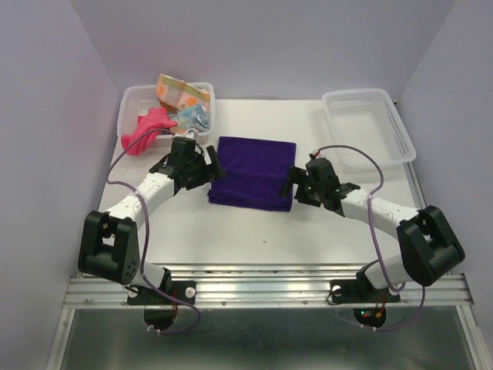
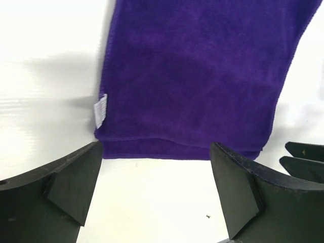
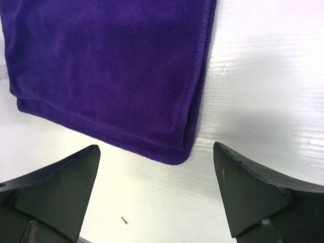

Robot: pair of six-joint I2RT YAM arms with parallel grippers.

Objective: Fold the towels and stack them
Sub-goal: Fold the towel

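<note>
The black fingers (image 2: 66,182) of my left claw (image 2: 156,164) filled the bottom of its wrist view. They were spread wide with nothing between them, and the right claw (image 3: 156,167) stood open and empty in the same way.

Beyond them was the white table (image 1: 254,231). It carried two white mesh baskets at the far side: the left basket (image 1: 128,104) and the right basket (image 1: 370,127), in which I could see nothing.

The purple towel (image 1: 253,171) lay flat at the middle of the table between the two claws. It was folded into a neat rectangle, with its layered edges showing along the near side in both wrist views. The left claw hovered just beside its left edge and the right claw just beside its right corner, neither touching it.

The pink towel (image 1: 146,127) hung over the left basket's rim. The orange-patterned towel (image 1: 176,92) and the light-blue patterned towel (image 1: 192,117) were bunched inside that basket.

A small white tag (image 2: 101,109) sat on the purple towel's left edge, and a dark speck (image 3: 124,219) lay on the table.

I judged the purple towel only partly folded, with another fold still to make. The next move, as I saw it, called for lifting both claws clear and sending them to the purple towel's far corners, to grip its far edge.
</note>
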